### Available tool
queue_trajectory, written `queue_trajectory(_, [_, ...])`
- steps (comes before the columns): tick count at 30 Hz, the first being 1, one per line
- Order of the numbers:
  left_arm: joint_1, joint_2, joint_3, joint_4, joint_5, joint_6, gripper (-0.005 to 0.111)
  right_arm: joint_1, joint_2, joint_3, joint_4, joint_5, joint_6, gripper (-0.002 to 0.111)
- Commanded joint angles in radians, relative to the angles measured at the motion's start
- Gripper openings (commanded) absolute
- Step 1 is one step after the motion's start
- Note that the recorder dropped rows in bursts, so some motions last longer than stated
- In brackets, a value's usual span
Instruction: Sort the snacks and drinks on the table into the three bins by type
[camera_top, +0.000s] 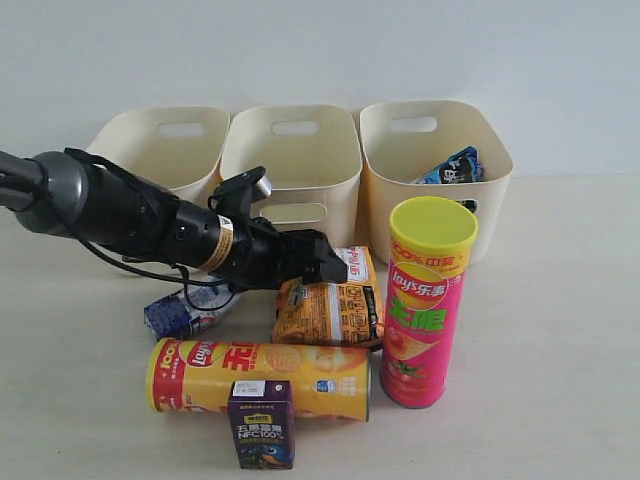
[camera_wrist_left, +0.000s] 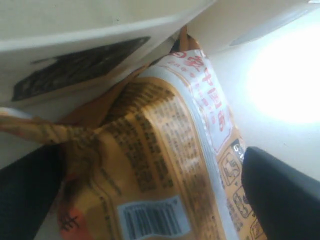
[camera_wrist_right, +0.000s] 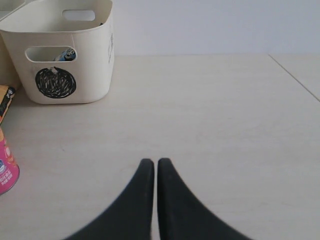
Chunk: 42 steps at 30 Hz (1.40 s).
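The orange bag (camera_top: 330, 308) lies on the table (camera_top: 560, 330) in front of the middle bin (camera_top: 290, 160). My left gripper (camera_top: 325, 262) is down at its top edge. In the left wrist view the orange bag (camera_wrist_left: 165, 150) fills the space between the two dark fingers (camera_wrist_left: 285, 195), and the left gripper (camera_wrist_left: 150, 205) is open astride it. The blue bag (camera_top: 455, 167) sits in the right bin (camera_top: 435, 150), the one with the circle mark (camera_wrist_right: 55, 82). My right gripper (camera_wrist_right: 155, 162) is shut and empty over bare table, out of the exterior view.
The pink tube (camera_top: 425, 300) stands upright right of the orange bag. The yellow-orange tube (camera_top: 260, 378) lies on its side in front, with the purple juice box (camera_top: 261, 425) before it. The blue-and-white milk box (camera_top: 185, 310) lies under my left arm. The left bin (camera_top: 165, 150) stands behind.
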<state>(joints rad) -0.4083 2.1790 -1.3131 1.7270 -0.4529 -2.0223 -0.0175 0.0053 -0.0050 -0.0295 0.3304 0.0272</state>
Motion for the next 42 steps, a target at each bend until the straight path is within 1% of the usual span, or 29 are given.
queue_trajectory(1, [-0.004, 0.055, 0.016, 0.017, 0.041, -0.026, 0.091, 0.001, -0.005, 0.005, -0.007, -0.006, -0.003, 0.0])
queue_trajectory(3, [-0.004, 0.055, 0.016, 0.017, 0.051, -0.026, 0.09, 0.001, -0.005, 0.005, -0.007, -0.006, -0.003, 0.0])
queue_trajectory(4, [-0.004, 0.055, 0.016, 0.017, 0.06, -0.026, 0.087, 0.001, -0.005, 0.005, -0.007, -0.006, -0.003, 0.0])
queue_trajectory(5, [-0.004, 0.055, 0.016, 0.017, 0.065, -0.026, 0.081, 0.001, -0.005, 0.005, -0.007, -0.006, -0.003, 0.0])
queue_trajectory(6, [-0.004, 0.055, 0.016, 0.017, 0.065, -0.026, 0.072, 0.001, -0.005, 0.005, -0.007, -0.006, -0.003, 0.0])
queue_trajectory(7, [-0.004, 0.055, 0.016, 0.017, 0.065, -0.026, 0.055, 0.001, -0.005, 0.005, -0.007, -0.006, -0.003, 0.0])
queue_trajectory(8, [-0.004, 0.055, 0.016, 0.017, 0.065, -0.026, 0.045, 0.001, -0.005, 0.005, -0.007, -0.006, -0.003, 0.0])
queue_trajectory(10, [-0.004, 0.053, 0.016, 0.017, 0.057, -0.026, 0.006, 0.001, -0.005, 0.005, -0.007, -0.006, -0.003, 0.0])
queue_trajectory(15, [-0.002, 0.026, 0.016, 0.017, 0.057, -0.046, 0.004, 0.001, -0.005, 0.005, -0.007, -0.006, -0.003, 0.0])
queue_trajectory(20, [-0.002, -0.032, 0.016, 0.017, -0.001, -0.048, 0.004, 0.001, -0.005, 0.005, -0.007, -0.008, -0.003, 0.0])
queue_trajectory(27, [-0.002, -0.104, 0.016, 0.017, -0.037, -0.058, 0.004, 0.001, -0.005, 0.005, -0.007, -0.008, -0.003, 0.0])
queue_trajectory(42, [0.002, -0.179, 0.016, 0.017, -0.108, -0.064, 0.004, 0.001, -0.005, 0.005, -0.007, -0.008, -0.003, 0.0])
